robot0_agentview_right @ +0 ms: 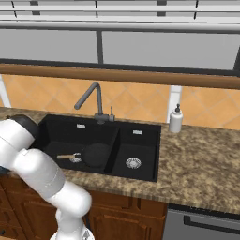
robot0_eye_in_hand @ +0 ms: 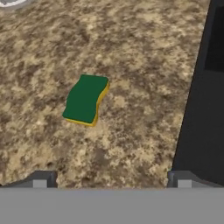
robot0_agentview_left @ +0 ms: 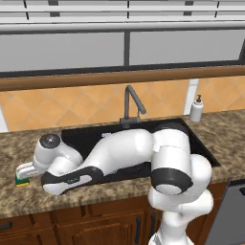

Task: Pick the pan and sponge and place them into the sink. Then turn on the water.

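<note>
The green-topped, yellow-bottomed sponge [robot0_eye_in_hand: 85, 99] lies flat on the speckled counter, left of the black sink [robot0_eye_in_hand: 204, 109]. My gripper [robot0_eye_in_hand: 112, 181] hovers above it, open, with nothing between the fingertips [robot0_eye_in_hand: 41, 179]. From the left base view the gripper [robot0_agentview_left: 22, 174] hangs just over the sponge [robot0_agentview_left: 21, 181], the arm stretched leftward across the sink [robot0_agentview_left: 81, 136]. The black pan [robot0_agentview_right: 96, 155] rests in the large basin of the sink [robot0_agentview_right: 140, 140], its wooden handle pointing left. No stream runs from the grey faucet [robot0_agentview_right: 90, 98].
A white soap dispenser [robot0_agentview_right: 176, 119] stands on the counter right of the sink, by the tiled backsplash. A pale round rim [robot0_eye_in_hand: 12, 2] shows at the far edge of the hand view. Wooden cabinets run below the counter.
</note>
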Available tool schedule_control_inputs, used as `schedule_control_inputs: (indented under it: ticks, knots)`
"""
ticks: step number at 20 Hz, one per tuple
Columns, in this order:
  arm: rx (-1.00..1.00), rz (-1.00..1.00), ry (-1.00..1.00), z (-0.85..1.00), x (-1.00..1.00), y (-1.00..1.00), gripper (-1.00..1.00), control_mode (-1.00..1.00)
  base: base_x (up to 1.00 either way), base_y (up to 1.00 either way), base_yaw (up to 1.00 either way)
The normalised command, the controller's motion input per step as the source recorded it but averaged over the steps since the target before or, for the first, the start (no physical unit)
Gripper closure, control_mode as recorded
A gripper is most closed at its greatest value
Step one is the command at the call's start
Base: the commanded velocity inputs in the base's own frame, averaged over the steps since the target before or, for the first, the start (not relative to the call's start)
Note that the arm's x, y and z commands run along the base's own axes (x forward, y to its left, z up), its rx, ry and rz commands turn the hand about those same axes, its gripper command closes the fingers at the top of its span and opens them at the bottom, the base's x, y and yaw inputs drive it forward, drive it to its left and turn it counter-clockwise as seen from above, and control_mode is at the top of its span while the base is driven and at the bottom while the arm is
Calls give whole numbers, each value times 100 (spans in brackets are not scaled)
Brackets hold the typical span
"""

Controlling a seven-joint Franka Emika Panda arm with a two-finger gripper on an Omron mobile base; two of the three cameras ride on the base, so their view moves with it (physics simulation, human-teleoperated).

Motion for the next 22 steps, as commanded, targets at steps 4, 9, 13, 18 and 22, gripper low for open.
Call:
schedule_control_inputs:
  ticks: [4, 9, 13, 18, 22]
  knots:
    - [-22, 0, 0, 0, 0, 66, -100, -100, 0, 0, 0]
    - [-7, 0, 0, -13, 0, 40, -100, -100, 0, 0, 0]
    - [0, 0, 0, -29, 0, 3, -100, -100, 0, 0, 0]
    - [0, 0, -1, -42, 0, 0, -100, -100, 0, 0, 0]
    - [6, 0, -6, -22, 13, 0, -100, -100, 0, 0, 0]
